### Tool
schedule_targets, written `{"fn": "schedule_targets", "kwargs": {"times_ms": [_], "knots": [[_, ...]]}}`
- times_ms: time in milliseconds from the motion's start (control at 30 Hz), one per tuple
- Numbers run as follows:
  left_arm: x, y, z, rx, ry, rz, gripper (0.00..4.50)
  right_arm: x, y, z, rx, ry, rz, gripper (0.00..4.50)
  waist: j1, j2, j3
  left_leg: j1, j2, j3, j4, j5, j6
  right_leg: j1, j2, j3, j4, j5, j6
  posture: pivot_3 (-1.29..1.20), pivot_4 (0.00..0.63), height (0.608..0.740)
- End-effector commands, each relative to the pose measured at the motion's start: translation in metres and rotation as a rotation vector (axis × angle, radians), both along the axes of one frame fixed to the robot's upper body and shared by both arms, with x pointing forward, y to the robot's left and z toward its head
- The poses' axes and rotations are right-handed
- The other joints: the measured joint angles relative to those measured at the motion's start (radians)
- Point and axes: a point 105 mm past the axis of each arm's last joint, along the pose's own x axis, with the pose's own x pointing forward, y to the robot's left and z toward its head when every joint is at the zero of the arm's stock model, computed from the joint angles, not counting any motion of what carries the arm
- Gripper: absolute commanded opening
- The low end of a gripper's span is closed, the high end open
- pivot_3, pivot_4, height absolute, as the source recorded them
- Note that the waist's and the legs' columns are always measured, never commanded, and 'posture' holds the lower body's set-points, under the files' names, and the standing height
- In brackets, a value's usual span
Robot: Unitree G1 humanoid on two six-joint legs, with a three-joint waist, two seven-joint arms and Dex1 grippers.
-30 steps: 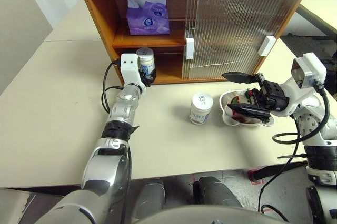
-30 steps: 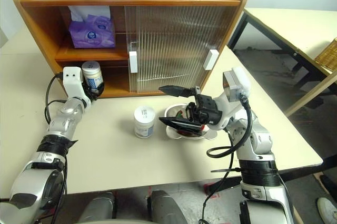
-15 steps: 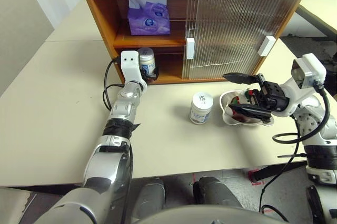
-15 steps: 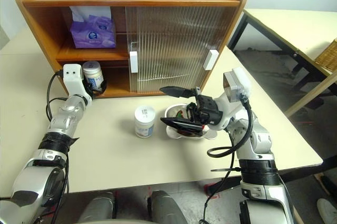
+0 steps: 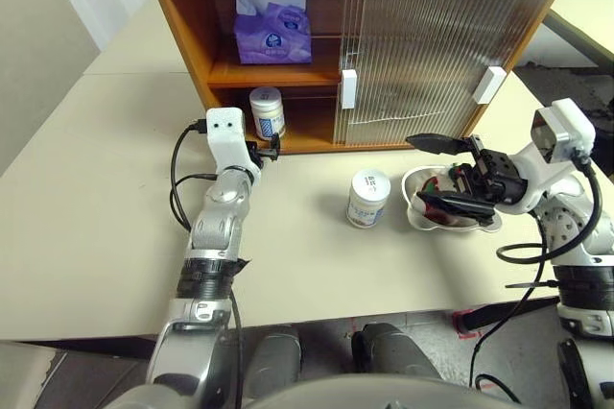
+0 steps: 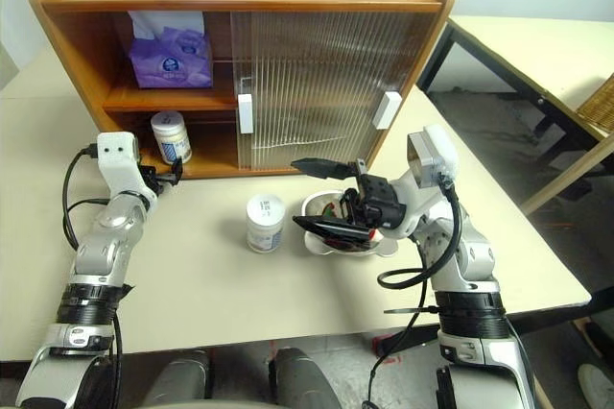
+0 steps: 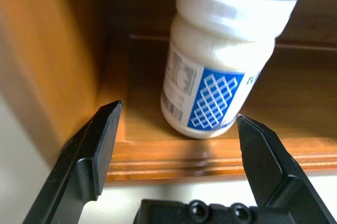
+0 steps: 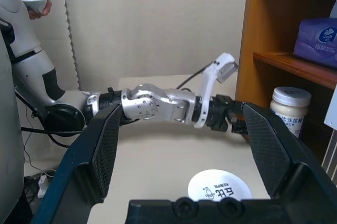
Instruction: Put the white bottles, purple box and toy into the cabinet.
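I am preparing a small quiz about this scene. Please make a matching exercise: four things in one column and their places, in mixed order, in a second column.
Things:
1. purple box
2. white bottle with blue label
3. second white bottle
4. toy

Places:
A. on the table, in front of the cabinet
B. upper shelf
C. in the white bowl
D. lower shelf, standing upright

Pairs: 1-B, 2-D, 3-A, 4-C
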Motion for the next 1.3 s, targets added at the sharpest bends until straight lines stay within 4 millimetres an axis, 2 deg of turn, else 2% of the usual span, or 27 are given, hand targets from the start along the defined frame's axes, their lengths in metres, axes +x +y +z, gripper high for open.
{"fn": "schedule_targets", "kwargs": {"times_ms": [33, 67, 167, 333, 533, 967, 1300], "knots": [[-0.006, -0.010, 0.007, 0.042, -0.010, -0.044, 4.48, 0.001, -0.003, -0.002, -0.013, -0.002, -0.008, 4.50, 0.001, 0.000, 0.000, 0.000, 0.000, 0.000, 0.000, 0.000, 0.000, 0.000, 0.000, 0.000, 0.000, 0.000, 0.000, -0.02, 0.065, 0.740], [-0.007, -0.008, 0.012, 0.053, -0.036, -0.030, 4.48, 0.001, -0.004, -0.003, -0.012, -0.002, -0.008, 4.50, 0.001, 0.000, 0.000, 0.000, 0.000, 0.000, 0.000, 0.000, 0.000, 0.000, 0.000, 0.000, 0.000, 0.000, -0.001, -0.02, 0.065, 0.740], [-0.008, -0.004, 0.017, 0.076, -0.068, -0.010, 3.84, 0.002, -0.005, -0.004, -0.012, -0.002, -0.009, 4.50, 0.002, 0.000, 0.000, 0.000, 0.000, 0.000, 0.000, 0.000, 0.000, 0.000, 0.000, 0.000, 0.000, 0.002, -0.005, -0.02, 0.066, 0.740], [-0.009, -0.003, 0.008, 0.067, -0.042, -0.007, 2.12, 0.002, -0.005, -0.006, -0.013, -0.001, -0.009, 4.50, 0.004, 0.000, 0.000, 0.000, 0.000, 0.000, 0.000, -0.001, -0.001, 0.000, 0.000, 0.000, 0.000, 0.002, -0.006, -0.03, 0.064, 0.740], [-0.008, -0.003, 0.010, 0.049, -0.058, 0.022, 0.02, 0.002, -0.008, -0.007, -0.016, -0.002, -0.013, 4.50, 0.004, 0.000, 0.000, 0.000, 0.000, 0.000, 0.000, -0.001, -0.001, 0.000, 0.000, 0.001, 0.000, 0.002, -0.006, -0.03, 0.061, 0.740], [-0.002, 0.006, 0.008, 0.056, -0.045, 0.087, 0.02, 0.002, -0.008, -0.003, -0.025, -0.010, -0.013, 4.50, 0.003, 0.000, 0.000, 0.000, 0.000, 0.000, 0.000, -0.001, -0.001, 0.000, -0.001, 0.001, 0.000, 0.002, -0.006, -0.04, 0.056, 0.740], [0.015, 0.010, 0.005, 0.100, -0.028, 0.085, 0.02, 0.002, -0.004, 0.002, -0.025, -0.013, -0.016, 4.50, 0.003, 0.000, 0.000, 0.001, 0.000, 0.000, 0.000, -0.001, -0.001, 0.000, -0.001, 0.001, 0.000, 0.002, -0.006, -0.05, 0.059, 0.740]]}}
